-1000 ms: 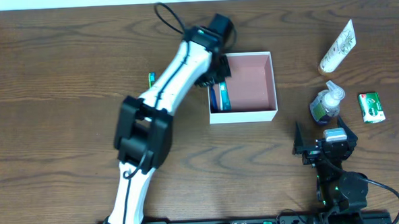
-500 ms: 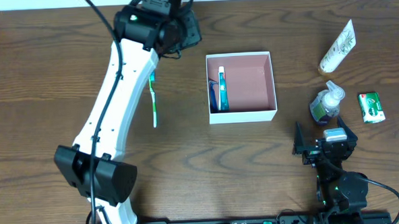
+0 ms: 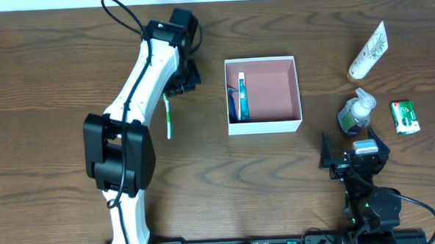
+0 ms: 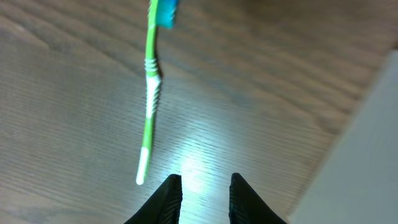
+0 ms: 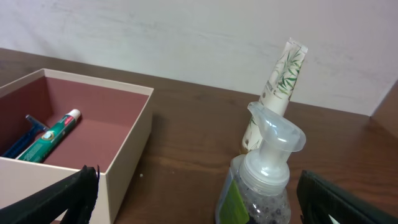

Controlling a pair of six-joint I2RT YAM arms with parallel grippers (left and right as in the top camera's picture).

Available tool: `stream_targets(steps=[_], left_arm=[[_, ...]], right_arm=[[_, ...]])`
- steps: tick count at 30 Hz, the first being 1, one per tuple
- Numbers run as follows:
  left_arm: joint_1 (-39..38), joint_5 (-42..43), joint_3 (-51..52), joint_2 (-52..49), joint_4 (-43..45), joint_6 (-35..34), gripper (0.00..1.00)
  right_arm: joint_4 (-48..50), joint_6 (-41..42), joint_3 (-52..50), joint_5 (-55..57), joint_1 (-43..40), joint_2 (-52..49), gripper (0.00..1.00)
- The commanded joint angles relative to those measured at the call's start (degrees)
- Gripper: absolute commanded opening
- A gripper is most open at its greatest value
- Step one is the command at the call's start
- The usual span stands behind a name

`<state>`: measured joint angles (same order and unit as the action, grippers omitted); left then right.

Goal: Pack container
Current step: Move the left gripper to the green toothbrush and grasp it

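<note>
Container (image 3: 265, 125) sits mid-desk, to the right of the left arm. A toothpaste tube (image 3: 242, 94) and a blue razor (image 3: 234, 106) lie along its left wall. Green toothbrush (image 4: 149, 93) lies flat on the desk (image 3: 54, 85), left of the container. Left gripper (image 4: 204, 194) is above the desk near the brush's bristle end, fingers slightly parted, holding nothing. Right gripper (image 5: 196, 202) is spread wide and empty, beside the pump bottle (image 5: 264, 180).

L arm (image 3: 148, 77): white links w/ blk joints, looped blk cable; L hand (image 4: 204, 182) blk-fingered; R arm (image 3: 374, 202) all blk.
</note>
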<state>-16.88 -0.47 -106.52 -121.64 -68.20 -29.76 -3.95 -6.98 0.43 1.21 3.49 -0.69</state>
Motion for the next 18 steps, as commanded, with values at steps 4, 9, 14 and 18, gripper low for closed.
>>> stream_targets(steps=[4, 9, 14, 18], left_arm=[[3.41, -1.44, 2.1, -0.81, -0.15, 1.09, 0.27], [4.44, -1.42, 3.5, -0.85, 1.03, 4.48, 0.27], [4.98, 1.73, 8.0, -0.85, 4.28, 4.48, 0.27], [5.09, 2.99, 11.8, -0.85, 6.43, 4.48, 0.27]], right_arm=[[-0.2, -0.81, -0.11, -0.17, -0.57, 0.37, 0.99], [-0.2, -0.81, -0.11, -0.17, -0.57, 0.37, 0.99], [-0.2, -0.81, -0.11, -0.17, -0.57, 0.37, 0.99], [-0.2, -0.81, -0.11, -0.17, -0.57, 0.37, 0.99]])
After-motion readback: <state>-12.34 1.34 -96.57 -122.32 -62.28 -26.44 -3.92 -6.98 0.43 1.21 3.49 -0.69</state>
